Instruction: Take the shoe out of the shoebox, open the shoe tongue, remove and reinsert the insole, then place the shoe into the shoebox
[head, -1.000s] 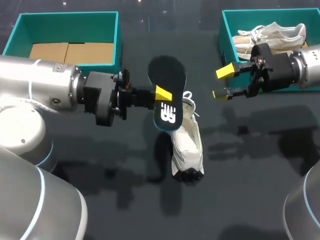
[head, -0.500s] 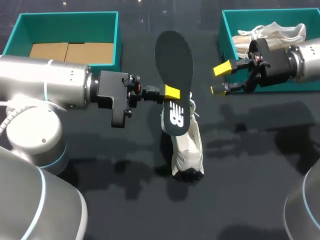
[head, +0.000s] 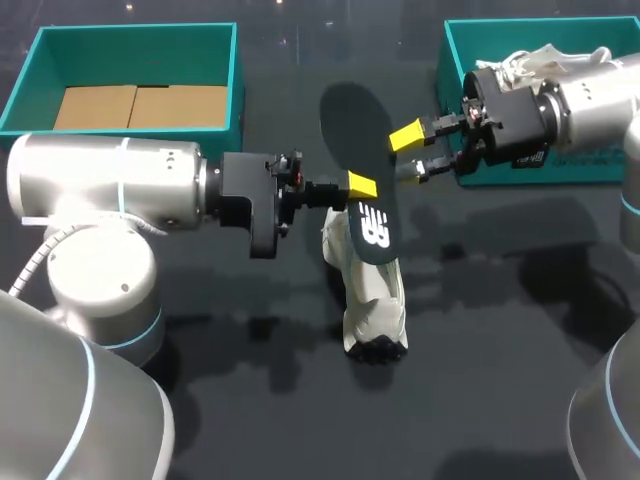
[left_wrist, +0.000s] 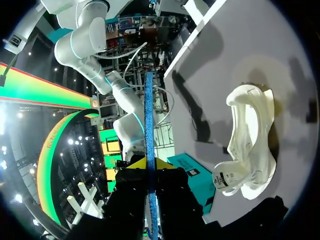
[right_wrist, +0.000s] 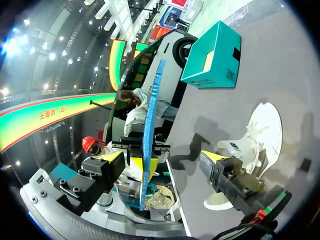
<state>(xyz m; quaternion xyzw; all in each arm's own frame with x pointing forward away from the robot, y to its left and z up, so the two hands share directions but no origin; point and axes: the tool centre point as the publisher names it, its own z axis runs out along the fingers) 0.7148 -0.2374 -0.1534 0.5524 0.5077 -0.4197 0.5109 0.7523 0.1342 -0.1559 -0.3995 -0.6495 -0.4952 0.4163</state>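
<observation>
In the head view the left gripper (head: 360, 186) is clamped on the black insole (head: 352, 125) at its mid-length and holds it roughly flat in the air, directly above the white shoe (head: 372, 300), which lies on the table under the fingers. The right gripper (head: 407, 153) has its fingers spread, with the tips right at the insole's far edge. A teal shoebox (head: 452, 60) sits behind it. In the left wrist view the insole shows edge-on as a thin blue line pinched between the two yellow tips, and the shoe lies ahead of the gripper and off to one side, its opening turned up. In the right wrist view the same blue edge stands in the gap between that gripper's parted fingers, nearer one of them, and seems to touch neither. The shoe lies beyond. The insole is out, so the step in hand looks like a handover or regrasp before reinsertion. Next, the right fingers would need to close squarely on the insole.
</observation>
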